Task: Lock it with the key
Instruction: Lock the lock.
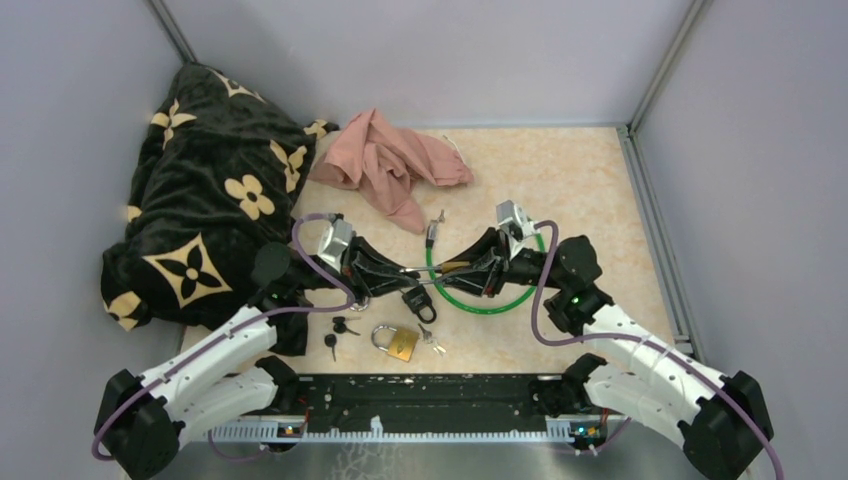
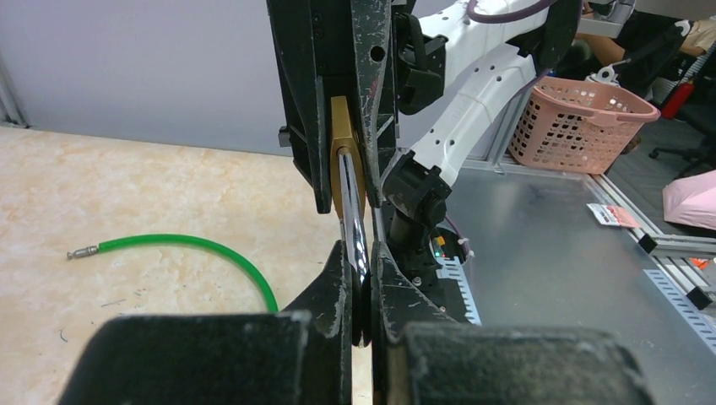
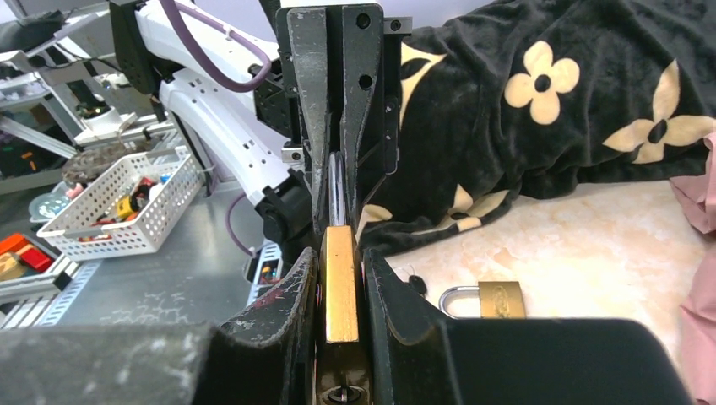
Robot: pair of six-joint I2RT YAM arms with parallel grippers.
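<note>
Left gripper [image 2: 359, 253] is pinched tight on the silver shackle [image 2: 350, 194], and right gripper [image 3: 339, 255] is clamped around the brass padlock [image 3: 340, 312] body. My guess is they're bracing it mid-air between them to work the shackle. The keys [image 1: 340, 326] lie untouched on the table [image 1: 600, 180] below — near a spare padlock [image 1: 398, 343].

A heaped blanket [image 1: 210, 215] fills the table's far left, a crumpled cloth [image 1: 385, 165] to its right. At the centre, the left gripper [image 1: 418, 272] and right gripper [image 1: 462, 268] meet above a cable loop [image 1: 490, 304], a padlock [image 3: 341, 278] between them. Nearer lies a second padlock [image 1: 398, 341], loose keys [image 1: 338, 328] to its left.
</note>
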